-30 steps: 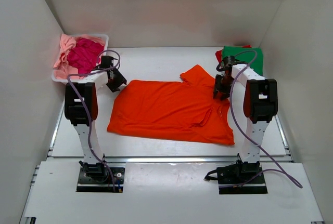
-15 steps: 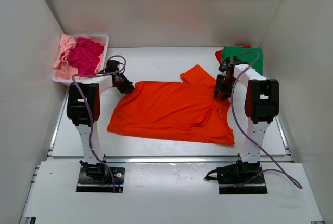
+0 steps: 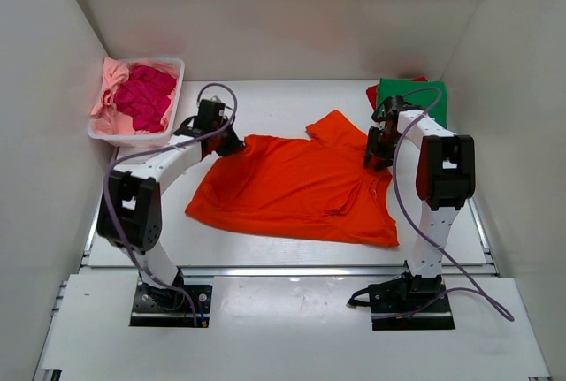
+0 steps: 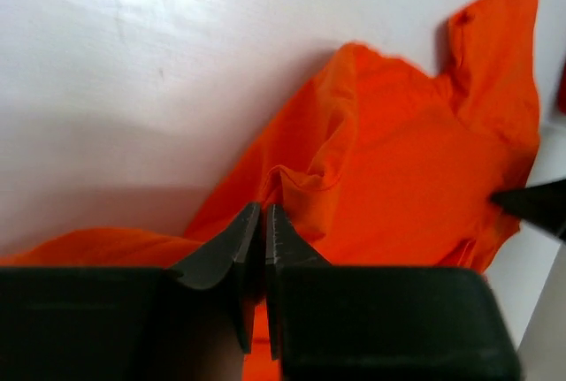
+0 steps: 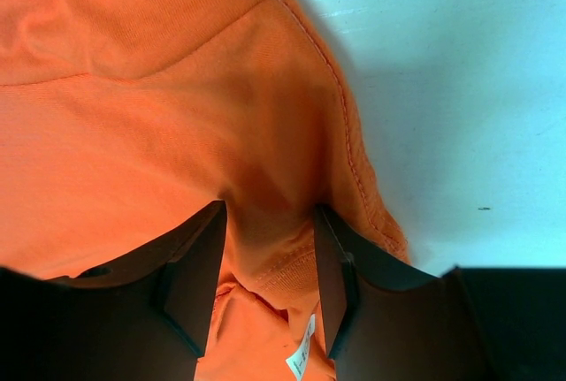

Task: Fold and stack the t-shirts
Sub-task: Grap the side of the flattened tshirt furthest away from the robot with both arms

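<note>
The bright orange t-shirt (image 3: 301, 188) lies spread flat in the middle of the table. My left gripper (image 3: 232, 145) is shut on its far left corner; in the left wrist view the jaws (image 4: 265, 215) pinch a raised fold of the orange cloth (image 4: 398, 160). My right gripper (image 3: 378, 153) is at the collar on the shirt's right side. In the right wrist view (image 5: 269, 222) its fingers are narrowed around a bunch of orange collar cloth (image 5: 265, 248) with a white label. A folded green t-shirt (image 3: 420, 98) lies on a red one (image 3: 371, 94) at the far right.
A white plastic basket (image 3: 174, 64) at the far left holds a magenta t-shirt (image 3: 146, 94) and a light pink one (image 3: 110, 80). White walls close in the table on three sides.
My left arm has swung right from beside the basket to the shirt's far left corner, closed on it and drawn it a little right. The right arm has stayed put.
</note>
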Controlling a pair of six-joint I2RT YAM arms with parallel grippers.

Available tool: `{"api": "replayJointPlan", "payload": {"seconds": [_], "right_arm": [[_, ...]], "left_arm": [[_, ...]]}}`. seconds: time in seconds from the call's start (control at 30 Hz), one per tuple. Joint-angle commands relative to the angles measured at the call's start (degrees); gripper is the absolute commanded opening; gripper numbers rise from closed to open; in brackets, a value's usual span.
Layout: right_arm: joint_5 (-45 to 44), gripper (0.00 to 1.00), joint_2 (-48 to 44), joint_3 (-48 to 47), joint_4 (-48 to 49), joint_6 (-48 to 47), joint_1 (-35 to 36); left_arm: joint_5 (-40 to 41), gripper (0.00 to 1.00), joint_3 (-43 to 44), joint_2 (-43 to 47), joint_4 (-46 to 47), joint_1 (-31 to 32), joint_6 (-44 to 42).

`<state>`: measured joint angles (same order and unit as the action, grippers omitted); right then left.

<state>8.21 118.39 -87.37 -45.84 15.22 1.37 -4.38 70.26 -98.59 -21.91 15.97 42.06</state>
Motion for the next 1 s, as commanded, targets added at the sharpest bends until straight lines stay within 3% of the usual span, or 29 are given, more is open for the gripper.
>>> {"api": "replayJointPlan", "payload": {"seconds": [0.0, 0.1, 0.3, 0.43, 0.57, 0.7, 0.97], "right_arm": [[0.67, 0.41, -2.02, 0.53, 0.4, -0.02, -0.13], [0.59, 0.41, -2.28, 0.36, 0.58, -0.02, -0.49], [0.93, 0.41, -2.29, 0.71, 0.76, -0.11, -0.66], [1.2, 0.42, -2.02, 0.46, 0.84, 0.33, 0.04], [0.84, 0.41, -1.5, 0.1, 0.14, 0.25, 0.56], [0.67, 0.41, -2.02, -0.17, 0.4, 0.51, 1.01], [0.67, 0.41, -2.54, 0.98, 0.49, 0.77, 0.83]], "left_arm": [[4.29, 0.2, -5.39, 4.54, -1.38, 3.09, -2.25], [7.27, 0.38, -11.88, 8.05, -1.9, 4.33, -3.31], [20.09, 0.41, -18.65, 18.67, -3.4, 1.97, -5.75], [17.15, 0.45, -21.39, 22.56, 4.75, -2.77, -8.31], [10.19, 0.51, -16.39, 17.74, 4.33, -3.41, -6.56], [3.34, 0.49, -9.54, 10.28, 0.04, -1.3, 0.73], [-0.1, 0.3, -2.77, 2.62, -2.68, 2.93, 4.96]]}}
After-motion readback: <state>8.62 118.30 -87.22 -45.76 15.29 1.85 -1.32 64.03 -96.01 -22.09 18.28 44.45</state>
